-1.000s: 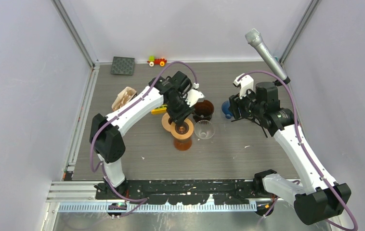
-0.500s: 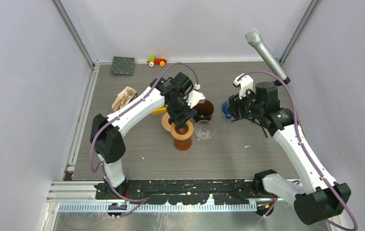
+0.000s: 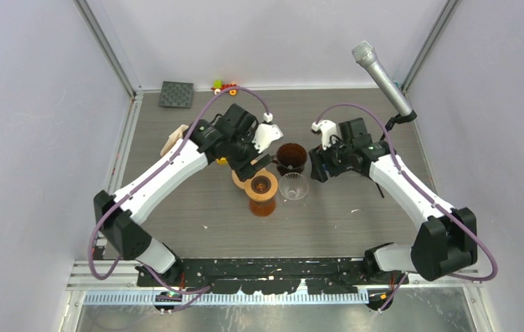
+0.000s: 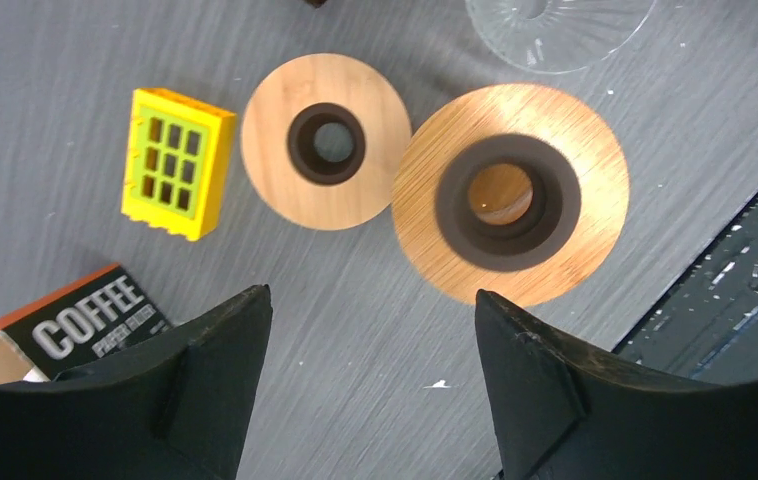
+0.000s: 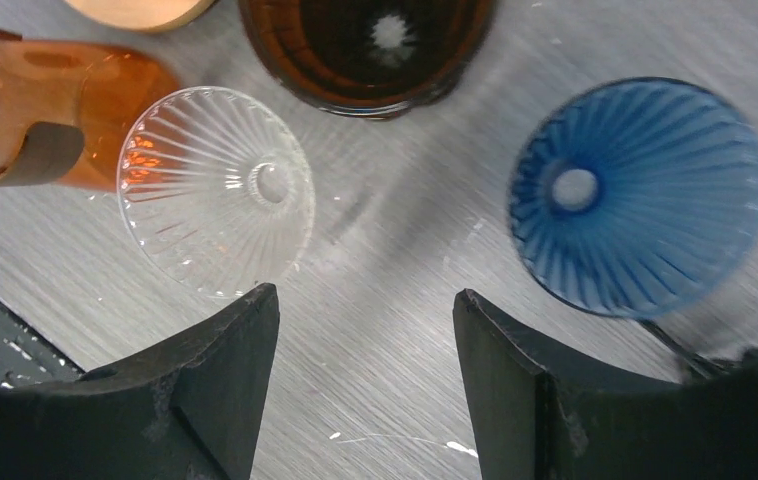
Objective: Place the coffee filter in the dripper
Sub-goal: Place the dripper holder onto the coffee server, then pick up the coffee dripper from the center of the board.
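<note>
Left tool point(image 4: 370, 305) gapes open and empty over the worktop point(image 4: 375, 270); coffee filter box point(image 4: 85, 322) lies beside one finger, wood-collared dripper point(image 4: 510, 195) just ahead. Right tool point(image 5: 365, 300) open, empty, clear dripper point(image 5: 215, 190) and blue dripper point(image 5: 640, 195) ahead

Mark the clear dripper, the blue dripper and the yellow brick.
clear dripper point(image 5: 190, 215): right wrist view, ribbed inner wall.
blue dripper point(image 5: 655, 210): right wrist view, ribbed inner wall.
yellow brick point(image 4: 177, 163): left wrist view, gridded top face.
</note>
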Controlling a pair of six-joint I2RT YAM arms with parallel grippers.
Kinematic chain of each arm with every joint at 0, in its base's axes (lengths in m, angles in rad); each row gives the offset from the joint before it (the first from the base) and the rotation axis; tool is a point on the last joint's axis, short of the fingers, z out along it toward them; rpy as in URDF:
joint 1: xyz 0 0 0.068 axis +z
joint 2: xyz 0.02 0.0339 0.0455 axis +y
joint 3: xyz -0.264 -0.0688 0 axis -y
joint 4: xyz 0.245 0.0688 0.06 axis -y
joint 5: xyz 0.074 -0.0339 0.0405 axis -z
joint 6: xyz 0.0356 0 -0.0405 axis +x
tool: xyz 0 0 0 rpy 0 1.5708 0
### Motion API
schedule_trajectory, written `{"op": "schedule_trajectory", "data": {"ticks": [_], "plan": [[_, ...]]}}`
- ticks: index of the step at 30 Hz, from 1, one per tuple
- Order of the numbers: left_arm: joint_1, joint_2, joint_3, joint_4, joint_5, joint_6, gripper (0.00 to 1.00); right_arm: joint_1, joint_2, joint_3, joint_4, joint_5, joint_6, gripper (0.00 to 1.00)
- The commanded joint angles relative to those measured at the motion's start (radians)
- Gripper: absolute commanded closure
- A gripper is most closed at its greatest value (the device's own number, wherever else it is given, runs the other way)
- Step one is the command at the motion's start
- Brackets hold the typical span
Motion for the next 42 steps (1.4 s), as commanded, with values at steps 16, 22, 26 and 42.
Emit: {"op": "schedule_trajectory", "data": {"ticks": [16, 22, 26, 42], "plan": [[-0.002, -0.241, -0.162, 0.201, -0.172, 0.074, 0.23, 0.192, 0.217, 0.096, -0.002, 0.069, -0.020, 0.39], [-0.002, -0.244, -0.174, 0.210, -0.171, 0.079, 0.23, 0.192, 0.239, 0.106, -0.002, 0.070, -0.020, 0.40], [-0.002, -0.244, -0.178, 0.215, -0.168, 0.080, 0.23, 0.192, 0.265, 0.114, -0.008, 0.063, -0.013, 0.42], [-0.002, -0.265, -0.192, 0.206, -0.171, 0.087, 0.23, 0.192, 0.332, 0.149, -0.039, 0.013, 0.006, 0.67]]}}
